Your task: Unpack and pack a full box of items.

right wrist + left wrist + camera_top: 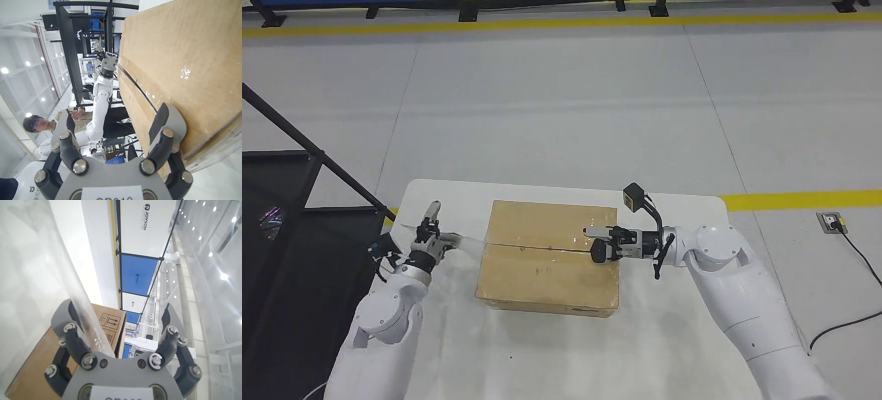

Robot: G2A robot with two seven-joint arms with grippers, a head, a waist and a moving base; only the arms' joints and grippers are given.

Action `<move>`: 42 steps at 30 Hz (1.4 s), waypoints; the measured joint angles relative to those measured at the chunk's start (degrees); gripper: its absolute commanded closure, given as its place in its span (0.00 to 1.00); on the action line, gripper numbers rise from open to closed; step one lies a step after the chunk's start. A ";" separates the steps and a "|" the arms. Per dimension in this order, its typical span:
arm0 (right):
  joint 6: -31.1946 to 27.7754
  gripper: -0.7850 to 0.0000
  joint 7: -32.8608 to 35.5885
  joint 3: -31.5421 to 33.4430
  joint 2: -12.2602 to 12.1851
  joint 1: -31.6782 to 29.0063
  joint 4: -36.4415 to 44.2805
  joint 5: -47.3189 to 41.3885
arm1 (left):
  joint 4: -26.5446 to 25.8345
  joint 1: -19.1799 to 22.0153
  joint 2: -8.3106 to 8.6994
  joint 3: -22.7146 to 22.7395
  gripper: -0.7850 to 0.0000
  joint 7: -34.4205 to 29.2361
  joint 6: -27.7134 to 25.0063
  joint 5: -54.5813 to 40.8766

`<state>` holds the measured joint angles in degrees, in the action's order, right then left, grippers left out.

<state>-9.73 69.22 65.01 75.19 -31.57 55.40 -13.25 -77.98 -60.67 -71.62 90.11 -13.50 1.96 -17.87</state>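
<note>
Now left gripper [121, 311] gapes wide — right gripper [115, 117] too, at the box [542, 265] seam.

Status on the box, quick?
Left gripper open, clear tape strip against one finger. Right gripper open at closed cardboard box top seam.

A pale grey floor [572, 110] is seen, crossed by yellow lines [802, 200]. A black frame [287, 200] is set beside the white counter [642, 350]. Blue wall panels [138, 275] are shown under bright ceiling lamps [224, 276].
</note>
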 measured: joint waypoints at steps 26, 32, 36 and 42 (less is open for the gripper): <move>0.00 0.00 0.00 0.00 0.00 0.00 0.00 0.00 | -22.36 -8.63 0.89 0.19 0.00 1.07 -2.00 12.99; -0.01 0.00 -0.19 0.01 0.00 -0.17 0.21 -0.02 | -24.44 -8.50 0.85 -2.15 0.00 0.54 -1.70 16.29; -0.61 0.00 -2.73 0.76 -0.42 -2.32 3.51 0.43 | -25.22 -8.36 0.77 -3.56 0.00 0.38 -1.33 17.45; -1.14 0.00 -4.08 3.86 -1.61 -5.69 8.96 0.13 | -25.95 -8.42 0.62 -6.11 0.00 1.18 -1.56 21.02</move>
<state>-10.88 65.14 68.87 73.57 -37.26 64.36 -13.12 -103.93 -69.09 -71.00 84.00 -12.33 0.40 3.15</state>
